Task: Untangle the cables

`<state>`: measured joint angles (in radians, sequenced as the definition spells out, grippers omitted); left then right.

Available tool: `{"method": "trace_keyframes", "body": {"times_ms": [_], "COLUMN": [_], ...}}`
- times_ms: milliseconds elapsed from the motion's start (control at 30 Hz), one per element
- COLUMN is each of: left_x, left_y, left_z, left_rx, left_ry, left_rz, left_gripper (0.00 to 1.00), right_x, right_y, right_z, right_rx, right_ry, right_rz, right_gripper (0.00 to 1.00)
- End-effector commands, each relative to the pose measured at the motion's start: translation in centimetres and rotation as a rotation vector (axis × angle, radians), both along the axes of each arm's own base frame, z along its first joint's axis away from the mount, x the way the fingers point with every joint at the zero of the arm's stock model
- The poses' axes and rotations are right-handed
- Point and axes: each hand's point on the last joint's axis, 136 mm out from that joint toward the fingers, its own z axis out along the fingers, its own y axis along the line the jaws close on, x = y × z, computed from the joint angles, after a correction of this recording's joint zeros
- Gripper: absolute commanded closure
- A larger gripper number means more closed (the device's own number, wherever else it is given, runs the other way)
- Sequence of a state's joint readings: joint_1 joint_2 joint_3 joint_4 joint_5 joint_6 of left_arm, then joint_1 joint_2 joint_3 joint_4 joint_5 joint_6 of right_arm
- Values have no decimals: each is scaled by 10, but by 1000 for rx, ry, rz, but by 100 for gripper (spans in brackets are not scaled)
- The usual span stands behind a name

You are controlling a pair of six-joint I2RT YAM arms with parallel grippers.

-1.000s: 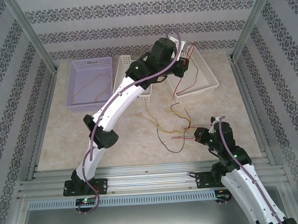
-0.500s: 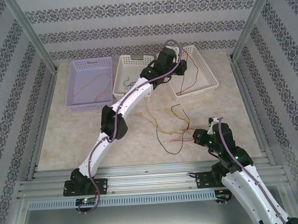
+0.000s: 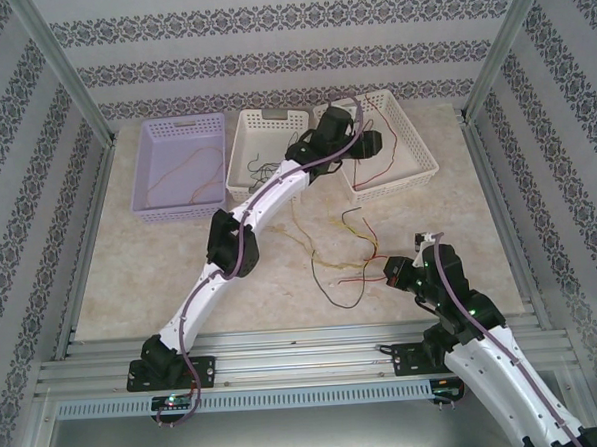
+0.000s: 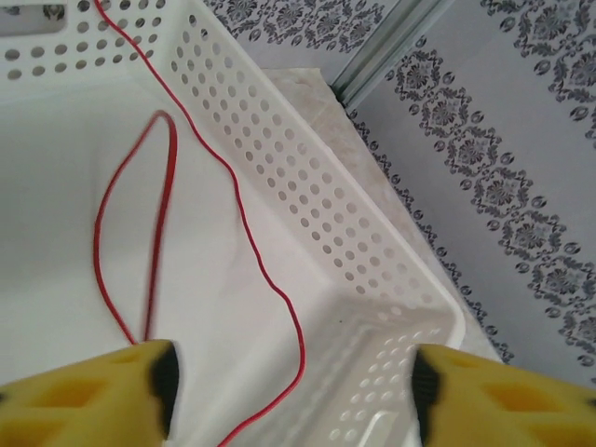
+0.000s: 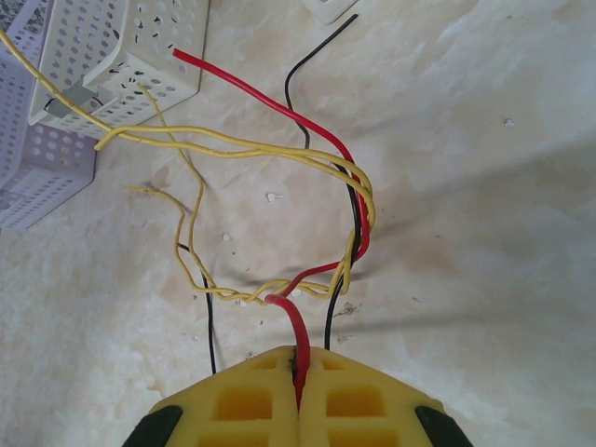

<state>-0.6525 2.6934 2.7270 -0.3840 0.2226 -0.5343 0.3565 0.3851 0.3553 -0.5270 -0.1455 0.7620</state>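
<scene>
1. The left gripper point(image 4: 293, 396) hung over the white basket point(image 3: 415, 133), inside its walls. Its jaws stood wide apart with nothing between them.
2. A lone red cable point(image 4: 237, 200) lay loose on the floor of that basket, directly below the open jaws. One part was folded into a narrow loop and the rest ran along the perforated wall.
3. The tangle point(image 3: 340, 256) lay on the table point(image 3: 180, 260) just nearside of the white basket, between the basket and the right gripper point(image 5: 300, 372).
4. The right gripper's jaws were pressed together on the pinched red cable point(image 5: 296, 326), gripping it close to its end at the near edge of the tangle.
5. From those jaws the bundle's long axis ran away toward the white basket. The yellow cables point(image 5: 233, 147) twisted around the red one, and a black cable point(image 5: 293, 88) passed through the same loop.
6. The right arm was at the tangle, while the left was well apart from it on the basket side. By my judgement, the next pull needs the left gripper to come off the basket to the nearside and take one strand. It would then draw that strand lengthwise away from the right jaws, which anchor the red one.
7. The yellow twist looked tight near the pinch, so a sideways tug could drag the whole knot.
</scene>
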Motion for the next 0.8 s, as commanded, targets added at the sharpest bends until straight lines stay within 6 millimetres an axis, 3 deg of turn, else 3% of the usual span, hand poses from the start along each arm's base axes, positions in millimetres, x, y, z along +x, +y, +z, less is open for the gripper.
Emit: {"method": "trace_keyframes", "body": {"times_ms": [0, 200, 333, 500, 767], "left_x": [-19, -52, -85, -147, -243], "left_y": [17, 39, 60, 76, 130], "left_z": [92, 130, 142, 133, 97], "left_rx": [-26, 32, 112, 220, 30], "left_ry": [-103, -77, -18, 33, 63], "left_rz": [-30, -45, -36, -53, -41], "left_gripper": [18, 5, 6, 7, 6], "right_x": [5, 8, 10, 15, 21], "right_y": [1, 0, -1, 3, 22], "right_z": [8, 14, 22, 32, 65], "right_rx": [11, 2, -8, 1, 125], "right_ry": [-29, -45, -63, -70, -118], "right_rz": [-12, -19, -19, -4, 73], "right_gripper": [100, 100, 100, 100, 100]}}
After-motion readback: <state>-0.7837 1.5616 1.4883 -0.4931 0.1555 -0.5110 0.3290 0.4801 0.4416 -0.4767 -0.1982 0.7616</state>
